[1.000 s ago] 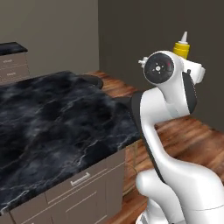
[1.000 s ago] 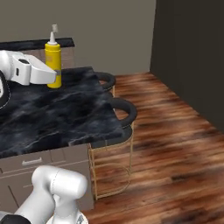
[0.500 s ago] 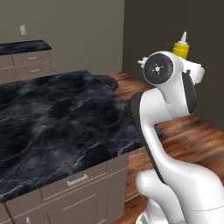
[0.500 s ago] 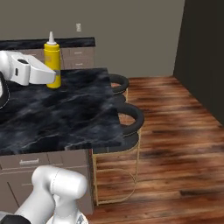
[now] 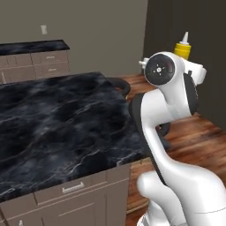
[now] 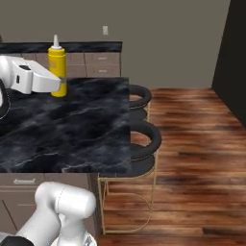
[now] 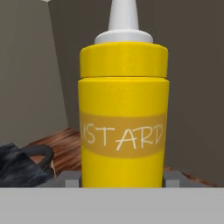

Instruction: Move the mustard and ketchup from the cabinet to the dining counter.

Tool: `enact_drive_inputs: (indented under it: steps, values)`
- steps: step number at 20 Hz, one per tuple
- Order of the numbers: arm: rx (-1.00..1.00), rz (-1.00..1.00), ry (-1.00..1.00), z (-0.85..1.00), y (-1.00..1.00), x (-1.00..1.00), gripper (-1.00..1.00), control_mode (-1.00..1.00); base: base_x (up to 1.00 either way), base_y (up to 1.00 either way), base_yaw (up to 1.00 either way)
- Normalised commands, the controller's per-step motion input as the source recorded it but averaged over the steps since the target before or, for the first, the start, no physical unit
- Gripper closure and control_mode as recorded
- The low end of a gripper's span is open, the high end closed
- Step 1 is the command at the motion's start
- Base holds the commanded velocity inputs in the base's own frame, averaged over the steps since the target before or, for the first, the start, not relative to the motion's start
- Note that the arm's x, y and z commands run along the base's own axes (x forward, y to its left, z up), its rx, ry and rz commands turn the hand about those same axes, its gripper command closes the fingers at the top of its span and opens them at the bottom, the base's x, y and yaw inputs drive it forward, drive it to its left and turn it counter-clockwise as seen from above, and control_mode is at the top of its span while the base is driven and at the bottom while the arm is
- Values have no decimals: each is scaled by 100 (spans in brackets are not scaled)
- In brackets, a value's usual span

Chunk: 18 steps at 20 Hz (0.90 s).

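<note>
Gripper: gripping the mustard low on its body, one dark finger showing at each side of the bottle base in the hand view. In the right base view the white hand is reaching the bottle from the left, with the fingers themselves hidden behind it.
Mustard: standing upright in the grip, pale nozzle pointing up, label letters "STARD" facing the hand camera. In the left base view its yellow top is sticking up behind the white wrist.
Mustard position: being held above the floor level of the room, just at the far left part of the counter as seen in the right base view. I cannot tell whether it is resting on the slab or hanging just above it.
Counter: black marble with white veins lying to the left of the arm in the left base view, brown drawers showing under its near edge.
Stools: two black round seats on thin gold frames standing at the right edge of the counter, one nearer, one farther.
Worktop: narrower black marble top over brown drawers running along the far wall.
Floor: brown wood planks showing to the right of the stools.
</note>
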Motion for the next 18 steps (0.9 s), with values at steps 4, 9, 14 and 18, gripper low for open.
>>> enact_drive_inputs:
  steps: [4, 9, 14, 18]
  values:
    - [0, 0, 0, 0, 0, 0, 100, 100, 52, -51, 4]
    - [0, 0, 0, 0, 0, 0, 100, 100, 51, -45, 12]
    - [0, 0, 0, 0, 0, 0, 100, 100, 45, -30, 33]
    - [0, 0, 0, 0, 0, 0, 100, 100, 47, -31, 30]
